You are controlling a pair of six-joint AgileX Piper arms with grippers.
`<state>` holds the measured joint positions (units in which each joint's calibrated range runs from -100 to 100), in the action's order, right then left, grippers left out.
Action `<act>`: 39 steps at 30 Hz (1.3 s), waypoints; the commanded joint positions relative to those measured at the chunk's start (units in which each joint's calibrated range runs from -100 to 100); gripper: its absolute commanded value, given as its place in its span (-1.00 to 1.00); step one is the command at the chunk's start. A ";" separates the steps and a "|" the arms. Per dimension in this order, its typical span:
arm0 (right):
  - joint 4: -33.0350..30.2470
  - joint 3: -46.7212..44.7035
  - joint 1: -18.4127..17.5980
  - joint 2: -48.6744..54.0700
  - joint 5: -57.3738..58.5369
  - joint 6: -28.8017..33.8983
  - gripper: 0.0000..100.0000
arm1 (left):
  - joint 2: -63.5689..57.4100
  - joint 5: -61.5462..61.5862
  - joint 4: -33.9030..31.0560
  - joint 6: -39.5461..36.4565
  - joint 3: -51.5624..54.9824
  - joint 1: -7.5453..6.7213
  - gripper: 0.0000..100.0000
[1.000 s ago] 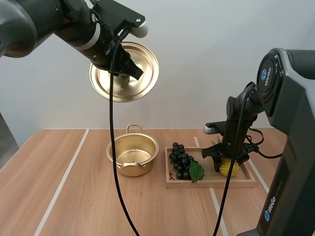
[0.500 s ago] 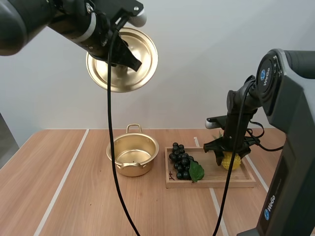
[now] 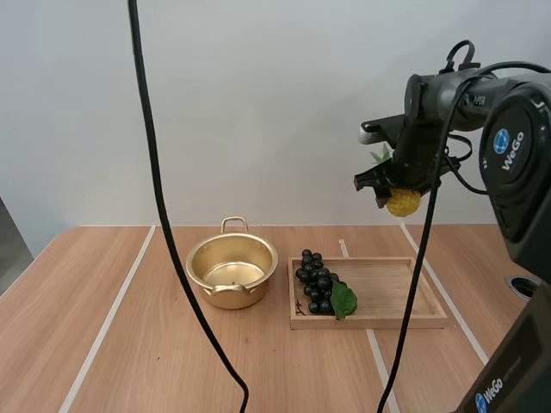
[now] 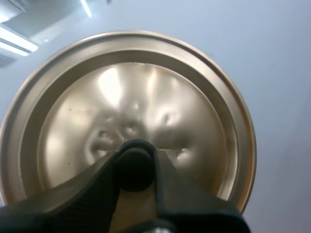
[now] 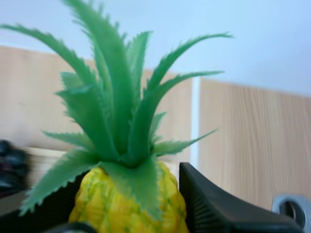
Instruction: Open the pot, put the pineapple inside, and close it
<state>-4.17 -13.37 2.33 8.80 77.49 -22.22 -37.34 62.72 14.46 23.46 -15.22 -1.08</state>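
Above the worktop's (image 3: 129,344) right half, clamped the pineapple (image 3: 403,202) in the right jaws, well over the wooden tray (image 3: 405,297) and apart from the open pot (image 3: 232,268) toward the far edge. Pinched the lid (image 4: 131,97) by its black knob (image 4: 132,167) in the left jaws. Risked a slip with such rounded, bumpy, waxy-looking fruit. Risked snagging stiff, spiky leaves (image 5: 116,97) on the pot's thin, shiny metal.

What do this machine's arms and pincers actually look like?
The right arm is dark grey with rounded joints and a round blue WeGo badge. The right pincer is black and two-fingered; the left pincer is black too.
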 commanded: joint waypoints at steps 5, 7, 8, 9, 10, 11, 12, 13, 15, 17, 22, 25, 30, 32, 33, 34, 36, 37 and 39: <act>0.99 12.25 -7.51 1.54 5.53 -0.48 -1.00 | 0.35 0.62 1.29 -0.15 -7.84 0.19 -1.00; 1.14 14.41 -9.52 1.54 5.53 -0.48 -1.00 | 0.35 1.50 1.29 -0.15 -9.06 0.19 -1.00; 1.14 15.62 -11.01 1.26 5.74 -0.48 -1.00 | 0.35 2.31 1.17 -0.15 -9.53 0.19 -1.00; 1.14 16.23 -12.23 0.80 6.19 -0.48 -1.00 | 0.35 3.38 1.17 -0.15 -10.26 0.19 -1.00; 0.98 16.65 -13.14 0.31 6.91 -0.48 -1.00 | 0.35 4.89 1.17 -0.15 -10.93 0.19 -1.00; 0.98 16.93 -14.22 -0.41 8.02 -0.58 -1.00 | 0.35 6.28 1.17 -0.15 -11.43 0.19 -1.00; 0.86 16.93 -15.28 -1.10 8.78 -0.73 -1.00 | 0.35 6.68 1.17 -0.15 -11.63 0.19 -1.00; 0.87 16.93 -16.20 -2.14 9.92 -1.76 -1.00 | 0.35 6.85 1.17 -0.15 -11.63 0.19 -1.00; 0.99 16.93 -17.84 -4.65 12.89 -2.74 -1.00 | 0.35 7.99 1.03 -0.15 -11.63 0.19 -1.00; 0.99 16.93 -18.95 -7.53 14.65 -2.74 -1.00 | 0.35 10.41 0.95 -0.15 -11.63 0.19 -1.00; 0.89 16.93 -20.15 -13.58 15.69 -2.74 -1.00 | 0.35 15.43 -0.01 -0.15 -11.63 0.19 -1.00; 1.02 16.93 -20.40 -16.70 17.31 -3.18 -1.00 | 0.35 16.83 -2.14 -0.15 -11.63 0.19 -1.00; 2.13 16.93 -20.82 -19.87 20.74 -3.97 -1.00 | 0.35 18.32 -2.78 -0.15 -11.48 0.19 -1.00; 3.74 16.93 -20.91 -20.61 21.58 -3.97 -1.00 | 0.35 18.32 -2.78 -0.15 -11.48 0.19 -1.00; 5.02 16.93 -20.97 -20.93 21.58 -3.97 -1.00 | 0.35 18.50 -2.91 -0.15 -11.50 0.19 -1.00; 5.82 16.93 -21.05 -21.23 21.58 -4.10 -1.00 | 0.35 18.69 -2.90 -0.15 -11.50 0.19 -1.00; 7.01 16.93 -21.35 -21.89 21.58 -5.10 -1.00 | 0.35 19.22 -3.13 -0.15 -11.50 0.19 -1.00; 7.61 16.93 -21.54 -22.32 21.58 -5.41 -1.00 | 0.35 19.56 -3.13 -0.15 -11.50 0.19 -1.00; 7.56 16.93 -21.92 -22.98 21.78 -5.41 -1.00 | 0.35 20.72 -3.13 -0.15 -11.50 0.19 -1.00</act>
<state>2.70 3.41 -19.16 -13.98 98.18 -26.74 -37.08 83.22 11.75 23.46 -26.36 -1.02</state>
